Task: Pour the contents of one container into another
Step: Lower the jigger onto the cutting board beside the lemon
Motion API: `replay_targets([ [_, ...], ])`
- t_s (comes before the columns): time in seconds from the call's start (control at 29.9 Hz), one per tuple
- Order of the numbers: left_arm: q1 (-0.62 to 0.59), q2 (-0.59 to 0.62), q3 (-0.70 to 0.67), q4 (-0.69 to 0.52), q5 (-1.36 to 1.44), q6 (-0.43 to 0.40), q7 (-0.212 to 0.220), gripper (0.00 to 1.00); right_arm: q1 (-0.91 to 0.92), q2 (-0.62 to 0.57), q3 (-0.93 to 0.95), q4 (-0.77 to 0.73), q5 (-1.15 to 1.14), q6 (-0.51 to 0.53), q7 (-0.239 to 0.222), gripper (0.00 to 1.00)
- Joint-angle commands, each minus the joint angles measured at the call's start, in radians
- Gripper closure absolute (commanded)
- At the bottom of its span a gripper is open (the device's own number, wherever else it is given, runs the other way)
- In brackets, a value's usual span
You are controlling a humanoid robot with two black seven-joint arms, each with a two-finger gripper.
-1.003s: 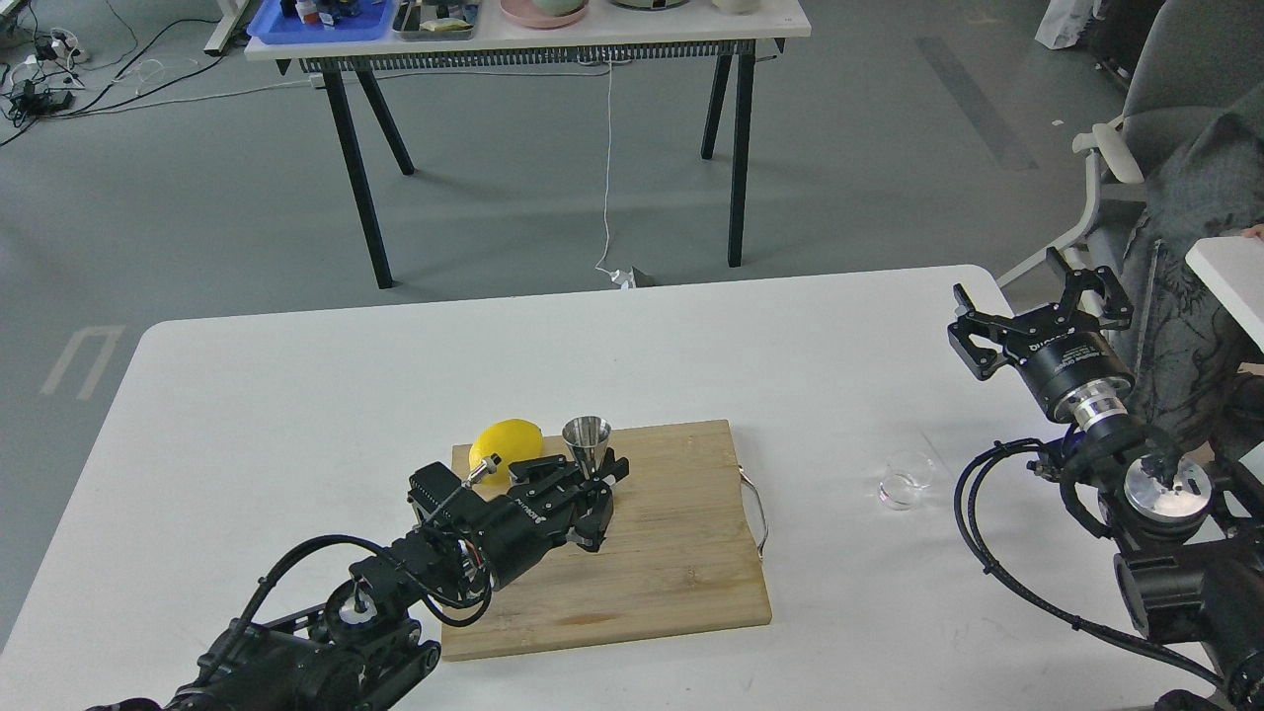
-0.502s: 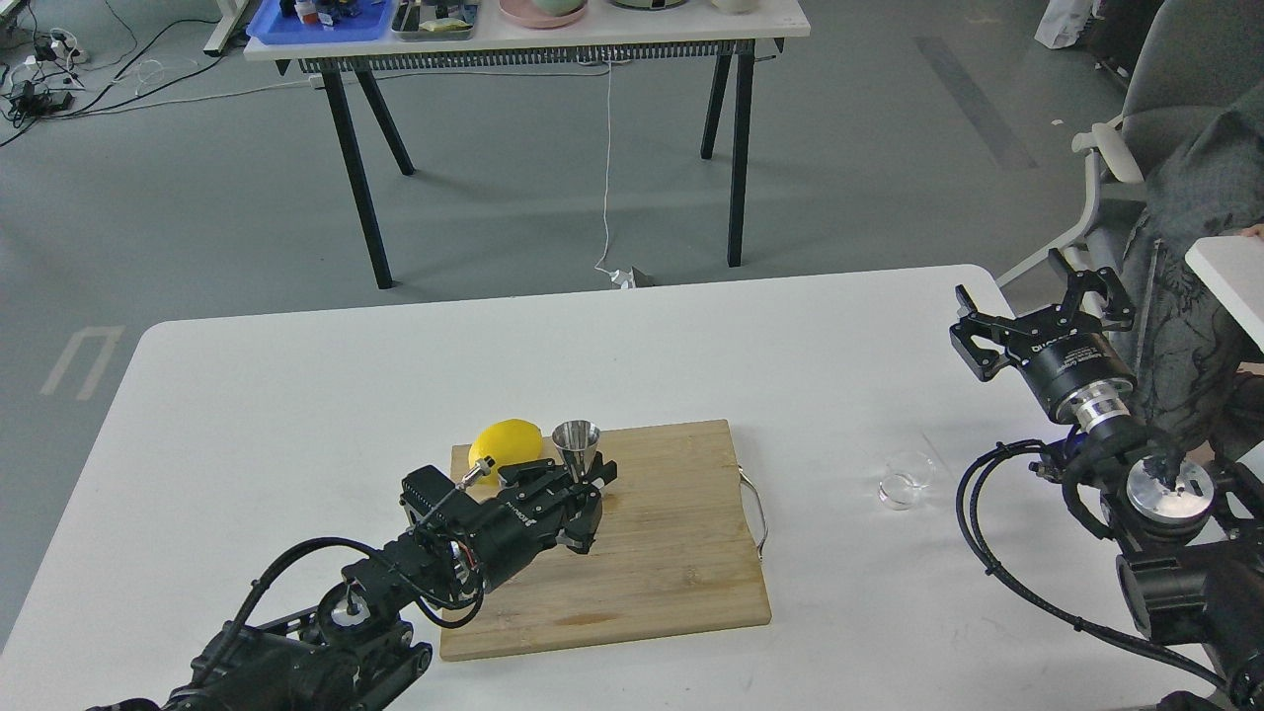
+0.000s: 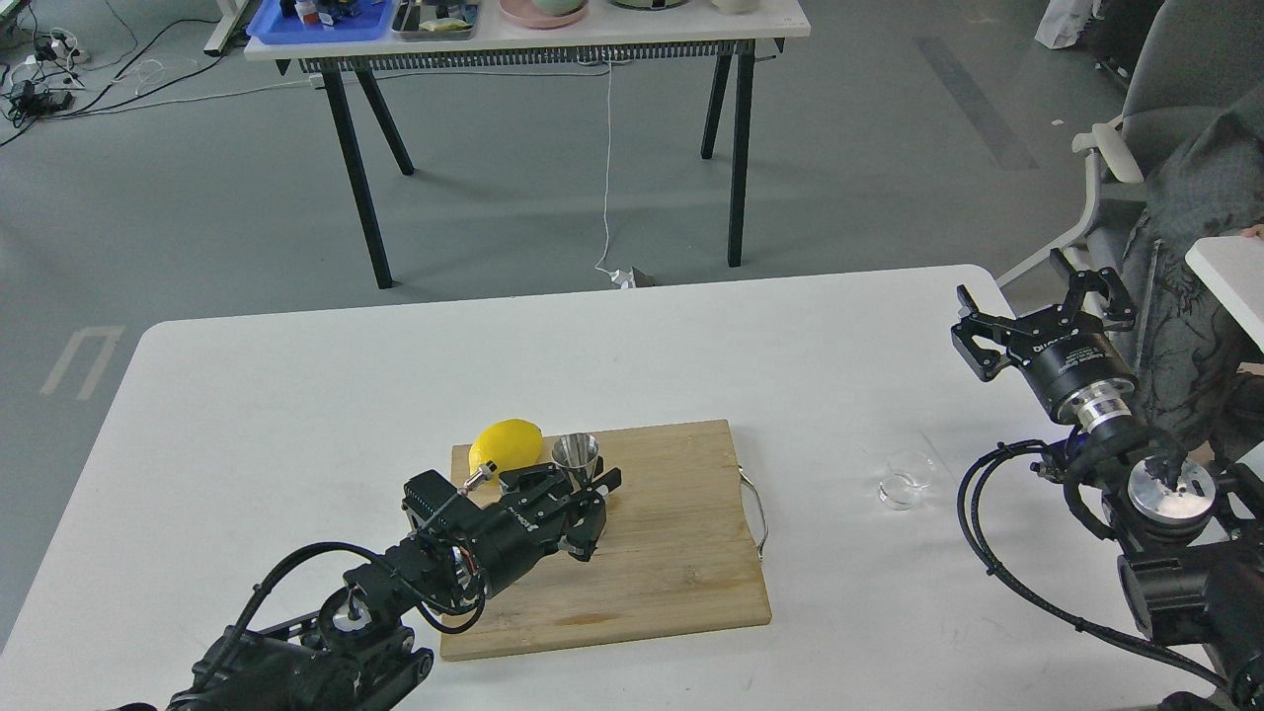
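Note:
The steel jigger (image 3: 576, 451) stands upright on the wooden cutting board (image 3: 681, 563), just right of the lemon. Only its top cone shows. My left gripper (image 3: 578, 482) is opening around its lower half, which the fingers hide. The small clear glass cup (image 3: 907, 479) sits alone on the white table, right of the board's metal handle. My right gripper (image 3: 1035, 314) hangs open and empty above the table's far right edge, well behind the cup.
A yellow lemon (image 3: 507, 442) lies at the board's back left corner, touching or nearly touching the jigger. The board's wire handle (image 3: 758, 513) sticks out toward the cup. A chair with grey cloth (image 3: 1175, 247) stands off the table's right side.
My left gripper has moved only slightly and is opening around the jigger beside the lemon. The right arm and the glass cup have barely moved.

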Motion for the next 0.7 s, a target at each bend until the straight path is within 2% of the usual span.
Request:
replay_targets([
  [0.0,0.004,0.000,0.011,-0.001,0.000,0.000,0.000,0.65,0.000,0.000,0.000,0.000,0.000,0.000,0.000,0.01],
  [0.23,0.004,0.000,0.025,-0.004,0.000,0.000,0.000,0.48,-0.002,0.000,0.000,0.000,0.000,0.000,0.000,0.01],
  [0.47,0.006,0.000,0.029,-0.005,0.000,0.000,0.000,0.10,-0.006,0.000,0.000,0.000,0.000,0.000,0.000,0.01],
  [0.67,0.012,0.000,0.028,-0.015,0.000,0.000,0.000,0.07,-0.009,0.000,0.000,-0.001,0.000,0.000,0.000,0.01],
])
